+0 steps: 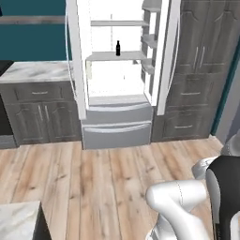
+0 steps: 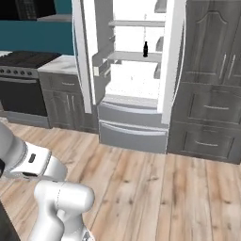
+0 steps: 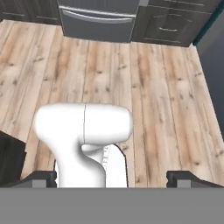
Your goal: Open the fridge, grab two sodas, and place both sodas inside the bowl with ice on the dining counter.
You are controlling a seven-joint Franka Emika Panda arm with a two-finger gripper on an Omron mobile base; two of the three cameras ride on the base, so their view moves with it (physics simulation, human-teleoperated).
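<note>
The fridge (image 1: 117,133) stands ahead with both upper doors swung open, showing its white inside; its drawers also appear in the right base view (image 2: 134,134) and at the top of the hand view (image 3: 96,19). One dark slim soda (image 1: 118,48) stands upright on a middle shelf (image 2: 145,49). My gripper (image 3: 111,178) is open and empty, far back from the fridge and aimed down over the wooden floor and my own arm. A corner of the dining counter (image 1: 16,220) shows at the lower left. The bowl is out of view.
Dark grey cabinets with a marble top (image 1: 40,112) flank the fridge on the left, tall dark cabinets (image 1: 197,70) on the right. A black stove (image 2: 23,89) stands further left. Open wooden floor (image 1: 103,178) lies between me and the fridge.
</note>
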